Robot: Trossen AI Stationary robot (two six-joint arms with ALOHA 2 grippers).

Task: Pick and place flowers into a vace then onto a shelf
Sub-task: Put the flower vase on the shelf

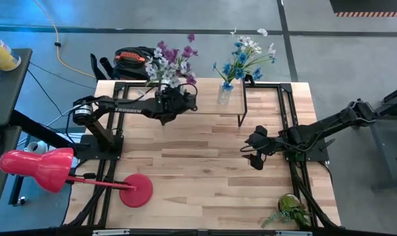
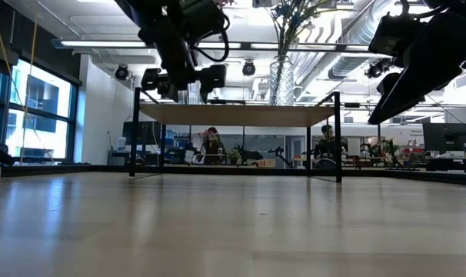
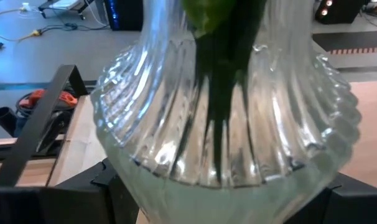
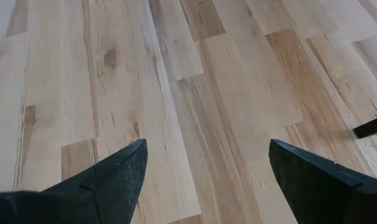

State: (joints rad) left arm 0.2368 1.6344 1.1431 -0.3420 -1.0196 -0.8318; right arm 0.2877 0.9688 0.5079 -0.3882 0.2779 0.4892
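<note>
From above, the left hand [image 1: 167,99] is seen at the shelf's [image 1: 205,105] left end, pinching a ribbed glass vase [image 1: 163,83] of purple flowers [image 1: 174,58]; a second vase [image 1: 225,93] of blue flowers [image 1: 245,56] stands on the shelf's right part.

At surface [image 2: 233,231] level, the stems are seen to point straight up, long axis vertical, so the shelf is judged to lie directly below the held vase.

In the left wrist view, the vase fills the gap between the fingers.

In the right wrist view, the right hand [image 4: 207,171] is shown spread, empty, over bare wood, well apart.
</note>
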